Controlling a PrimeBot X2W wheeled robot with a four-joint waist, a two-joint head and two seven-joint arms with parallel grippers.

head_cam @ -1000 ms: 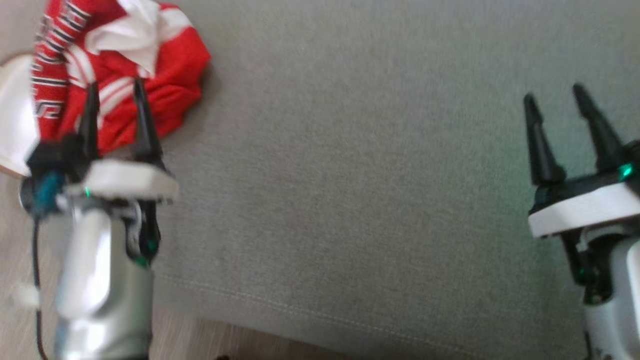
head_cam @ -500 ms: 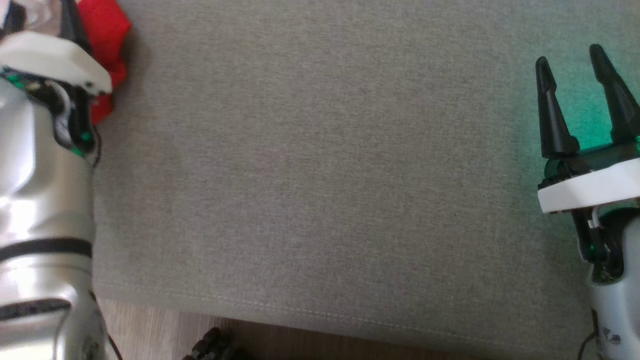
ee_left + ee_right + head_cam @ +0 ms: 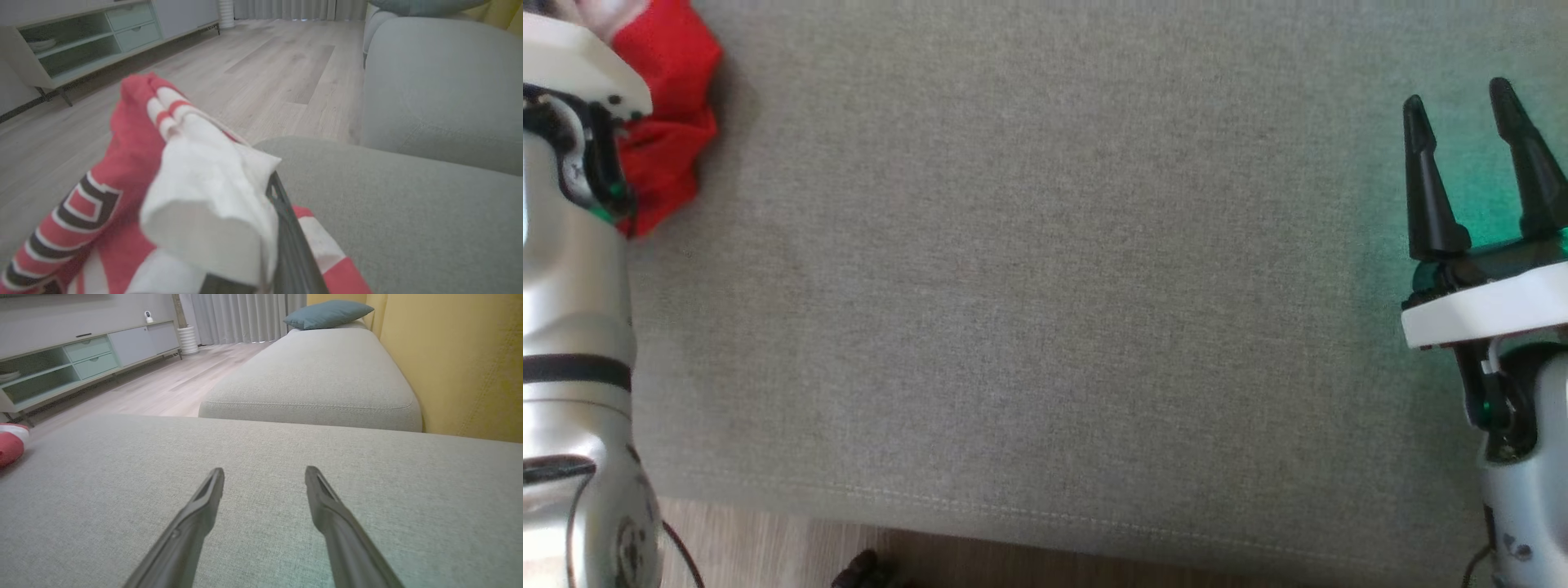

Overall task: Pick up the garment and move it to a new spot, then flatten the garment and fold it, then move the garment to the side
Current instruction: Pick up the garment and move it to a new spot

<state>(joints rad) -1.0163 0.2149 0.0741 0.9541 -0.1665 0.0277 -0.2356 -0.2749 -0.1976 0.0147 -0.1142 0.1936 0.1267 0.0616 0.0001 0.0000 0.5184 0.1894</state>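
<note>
I read the left gripper [image 3: 274, 192] with jaws pinched on the red-and-white garment [image 3: 196, 192], which is bunched at the far left edge of the grey cushion [image 3: 1045, 286]. The right gripper [image 3: 1459, 96] has jaws wide and holds nothing, above the cushion's right side, well apart from the garment.

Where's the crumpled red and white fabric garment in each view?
Head view: crumpled red and white fabric garment in the top-left corner.
Left wrist view: garment at lower left and centre, bunched close to the camera.
Right wrist view: garment at the far left edge.
Shared landmark: the grey fabric sofa cushion beneath it.
</note>
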